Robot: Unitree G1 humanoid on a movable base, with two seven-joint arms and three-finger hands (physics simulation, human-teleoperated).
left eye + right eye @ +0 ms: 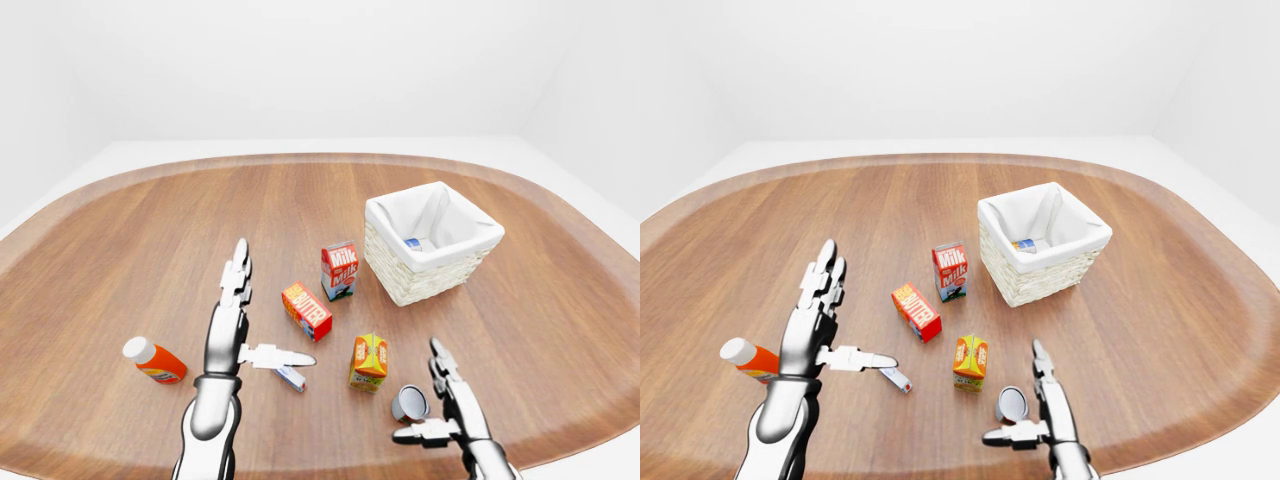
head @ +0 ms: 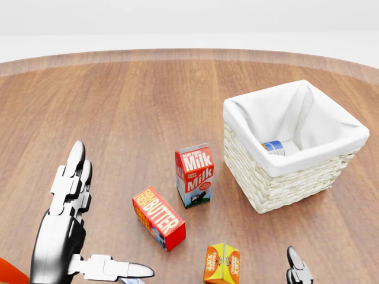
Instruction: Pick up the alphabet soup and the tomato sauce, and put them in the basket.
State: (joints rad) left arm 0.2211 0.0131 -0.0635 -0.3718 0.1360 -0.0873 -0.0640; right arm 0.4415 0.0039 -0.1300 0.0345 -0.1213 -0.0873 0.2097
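Note:
The white-lined wicker basket [image 2: 278, 183] stands at the right of the head view, and a can with a blue and white label [image 2: 273, 147] lies inside it. A second can [image 1: 1011, 403] lies on its side on the wooden table near the bottom of the eye views, grey end towards me; its label is unreadable. My right hand [image 1: 1014, 392] is open, with the fingers to the can's right and the thumb below it, not closed round it. My left hand [image 1: 858, 310] is open too, fingers spread above the table left of the butter box, holding nothing.
A milk carton [image 2: 194, 176], a red butter box [image 2: 158, 218] and an orange juice carton [image 2: 222, 264] stand between the hands and the basket. An orange bottle with a white cap [image 1: 153, 360] lies left of the left arm. A small flat packet [image 1: 291, 378] lies under the left thumb.

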